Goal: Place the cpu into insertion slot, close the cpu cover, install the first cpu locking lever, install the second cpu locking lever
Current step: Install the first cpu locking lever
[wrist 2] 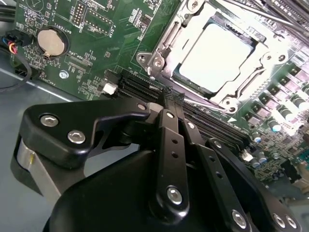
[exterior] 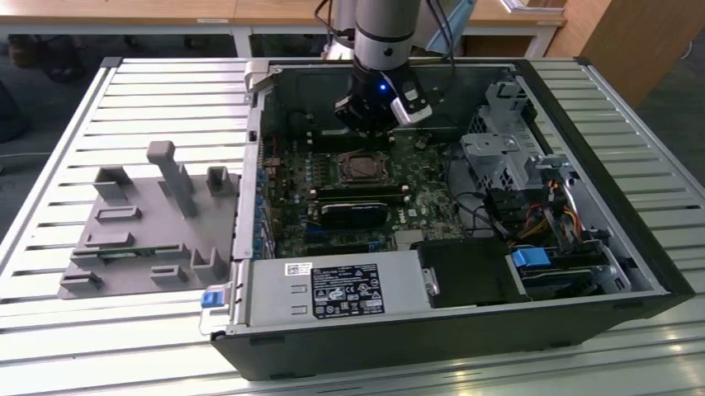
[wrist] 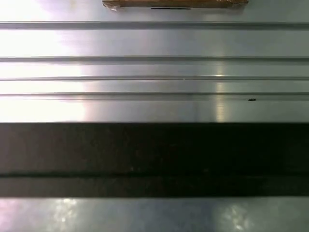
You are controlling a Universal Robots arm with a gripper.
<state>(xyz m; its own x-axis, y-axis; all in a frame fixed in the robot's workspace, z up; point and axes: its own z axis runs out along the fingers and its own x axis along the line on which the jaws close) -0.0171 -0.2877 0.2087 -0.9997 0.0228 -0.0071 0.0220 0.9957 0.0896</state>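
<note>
The cpu (wrist 2: 217, 60) sits in the insertion slot (wrist 2: 179, 76) under the lowered cpu cover (wrist 2: 166, 38), mid-motherboard (wrist 2: 87, 72). The hand (wrist 2: 170, 100), fingers together and empty, hovers just beside it.

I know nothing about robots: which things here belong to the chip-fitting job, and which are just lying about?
Part of the job:
the chip
the metal cover around it
the robot's hand

Just lying about:
the grey tray
the power supply box
the coin battery
the coloured cables
</note>
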